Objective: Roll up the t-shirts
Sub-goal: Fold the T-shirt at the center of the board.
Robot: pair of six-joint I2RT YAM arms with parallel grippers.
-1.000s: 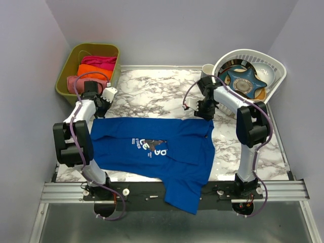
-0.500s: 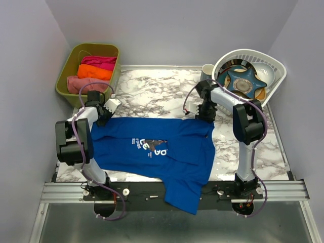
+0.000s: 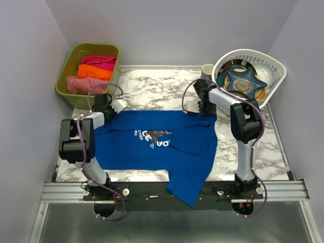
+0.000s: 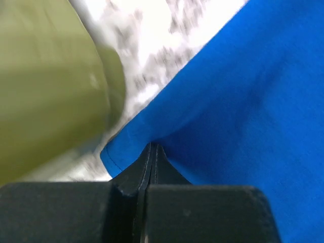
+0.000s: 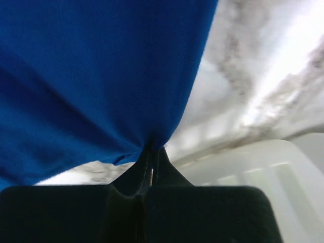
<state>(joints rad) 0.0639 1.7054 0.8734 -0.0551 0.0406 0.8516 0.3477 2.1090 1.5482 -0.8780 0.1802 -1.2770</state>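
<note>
— At the far edge of the table (image 3: 152, 90), how is the blue t-shirt (image 3: 152, 149) held?

— It is pinched at both far corners. The left gripper (image 3: 105, 108) is clamped on the cloth beside the green bin (image 3: 68, 63), and the right gripper (image 3: 205, 107) is clamped on it near the white basket (image 3: 281, 76). In each wrist view the jaws are seen pressed together, with blue cloth bunched at the tips.

— Which way is the shirt laid from there?

— It is spread flat toward the arm bases, print (image 3: 154, 136) up. The held edge runs left to right between the grippers, and one part is draped over the near table edge.

— Is one arm nearer?

— Neither; each corner is already taken. Any roll would probably be worked from that held edge toward the bases. The pink roll (image 3: 76, 85), orange roll (image 3: 94, 72) and magenta roll (image 3: 99, 62) are stowed in the bin.
</note>
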